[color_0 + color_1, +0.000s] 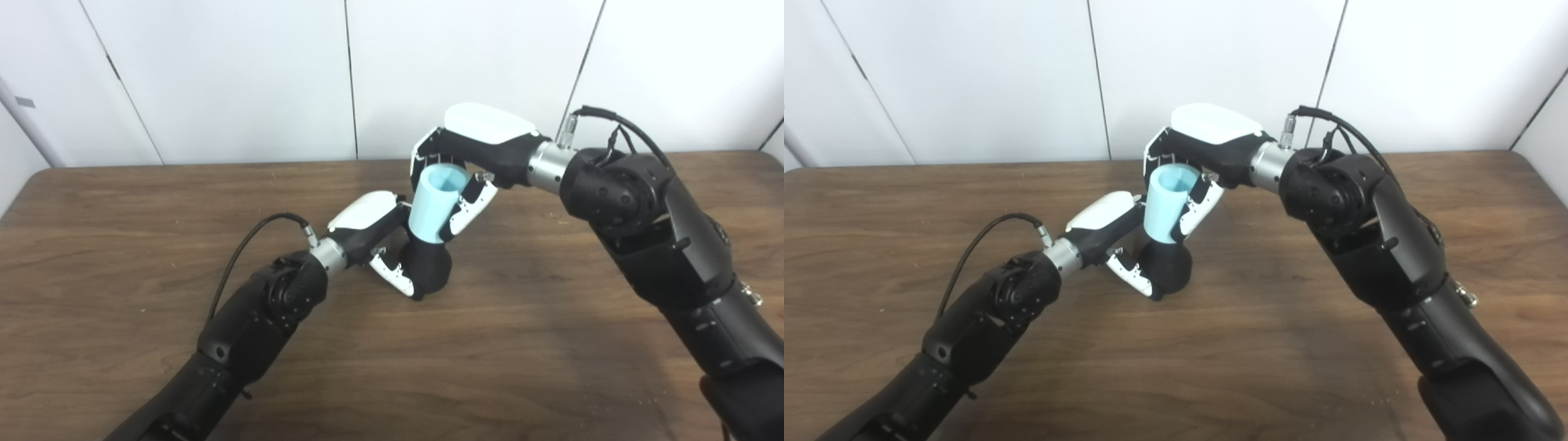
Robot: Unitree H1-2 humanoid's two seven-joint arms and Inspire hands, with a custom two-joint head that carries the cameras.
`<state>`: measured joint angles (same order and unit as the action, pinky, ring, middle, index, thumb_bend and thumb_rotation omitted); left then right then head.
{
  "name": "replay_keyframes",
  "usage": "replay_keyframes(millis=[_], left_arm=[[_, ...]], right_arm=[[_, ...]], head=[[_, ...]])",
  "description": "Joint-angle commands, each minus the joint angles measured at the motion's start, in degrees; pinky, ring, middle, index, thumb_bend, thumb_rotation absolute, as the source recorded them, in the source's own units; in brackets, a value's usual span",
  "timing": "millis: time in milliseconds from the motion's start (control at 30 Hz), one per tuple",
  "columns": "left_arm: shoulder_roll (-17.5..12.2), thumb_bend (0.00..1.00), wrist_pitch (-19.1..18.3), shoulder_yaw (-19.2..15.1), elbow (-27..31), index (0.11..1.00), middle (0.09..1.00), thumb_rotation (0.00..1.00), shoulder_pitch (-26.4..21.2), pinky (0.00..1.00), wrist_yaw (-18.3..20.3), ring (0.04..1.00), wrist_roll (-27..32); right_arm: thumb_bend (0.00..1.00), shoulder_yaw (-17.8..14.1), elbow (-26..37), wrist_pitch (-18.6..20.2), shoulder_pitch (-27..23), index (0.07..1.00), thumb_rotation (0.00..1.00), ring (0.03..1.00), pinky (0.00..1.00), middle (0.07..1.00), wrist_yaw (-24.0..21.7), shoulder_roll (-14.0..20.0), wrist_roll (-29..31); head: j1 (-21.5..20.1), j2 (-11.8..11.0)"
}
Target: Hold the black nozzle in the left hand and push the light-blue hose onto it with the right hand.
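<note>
tapered light-blue hose (432, 205) seemingly seated on rounded black nozzle (432, 266).

Left hand (375, 236) low with fingers curled around the black nozzle; right hand (465, 159) above it, fingers wrapped downward.

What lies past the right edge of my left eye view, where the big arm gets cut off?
Observer: The right eye view shows the table's far right corner, with a side wall meeting the back wall behind it.
Operator: And the arm?
Observer: There the right arm fits inside the frame, running from the right hand, which holds the light-blue hose, down to the bottom edge.
</note>
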<state>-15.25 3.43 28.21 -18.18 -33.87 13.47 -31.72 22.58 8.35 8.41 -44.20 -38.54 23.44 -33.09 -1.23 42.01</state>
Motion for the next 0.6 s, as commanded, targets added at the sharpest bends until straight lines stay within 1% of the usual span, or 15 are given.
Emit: replay_keyframes(millis=[0,300,467,567], left_arm=[[-2.5,0.53,-4.0,-0.4,-3.3,0.491,0.475,0.00,1.9,1.00,2.0,0.603,-2.0],[-2.6,0.53,-3.8,-0.1,-2.9,0.491,0.475,0.00,1.9,1.00,2.3,0.607,-2.4],[-2.6,0.53,-3.6,0.1,-2.9,0.491,0.476,0.00,1.8,1.00,2.5,0.606,-2.4],[-2.7,0.53,-3.6,0.2,-3.0,0.490,0.477,0.00,1.6,1.00,2.8,0.608,-2.3]], right_arm=[[0.50,1.2,-0.2,-1.2,0.8,0.511,0.00,0.427,0.41,0.455,-1.5,1.7,-0.3],[0.50,2.6,-1.3,-1.9,1.5,0.506,0.00,0.442,0.38,0.461,-1.3,1.5,-0.1],[0.50,3.5,-1.5,-1.5,1.7,0.494,0.00,0.454,0.38,0.476,-1.7,1.1,-0.1],[0.50,3.8,-1.7,-2.0,2.0,0.491,0.00,0.459,0.37,0.486,-1.5,1.2,0.1]], head=[[0.0,0.1],[0.2,0.4],[0.2,0.6],[0.4,0.7]])
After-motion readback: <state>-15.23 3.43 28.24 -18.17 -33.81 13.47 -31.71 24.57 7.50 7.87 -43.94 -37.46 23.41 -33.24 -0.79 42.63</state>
